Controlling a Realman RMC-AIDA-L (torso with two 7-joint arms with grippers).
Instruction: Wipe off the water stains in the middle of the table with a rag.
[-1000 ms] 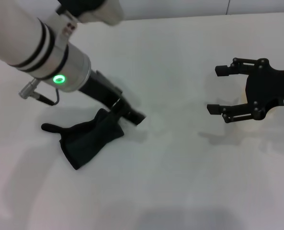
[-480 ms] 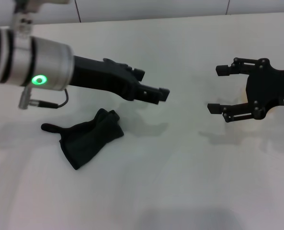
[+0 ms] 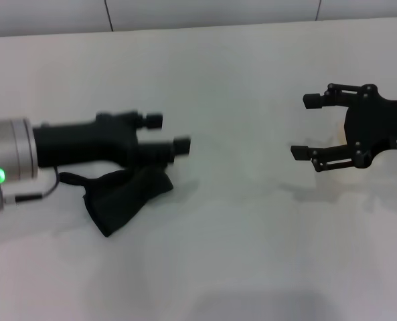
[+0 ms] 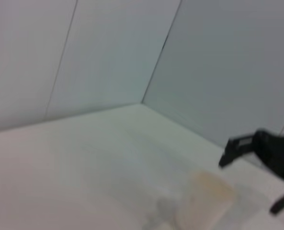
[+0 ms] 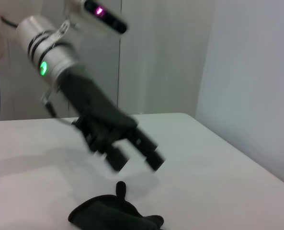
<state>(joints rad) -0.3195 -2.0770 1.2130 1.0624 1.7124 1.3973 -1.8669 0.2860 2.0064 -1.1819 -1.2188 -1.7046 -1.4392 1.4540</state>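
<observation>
while no writing is readable, left tool [image 3: 168, 134] apart above rag [image 3: 121, 195], right tool [image 3: 305, 126] apart.

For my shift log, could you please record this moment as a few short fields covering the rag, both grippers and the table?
rag: dark cloth lying crumpled on the table, not held
left gripper: open, empty, above the rag's far edge, pointing toward the table's middle
right gripper: open, empty, off to the right side, well apart from the rag
table: white surface
water stains: none discernible in the head view

grey-white panelled wall [image 3: 218, 12], dark seams [image 3: 109, 15]
</observation>
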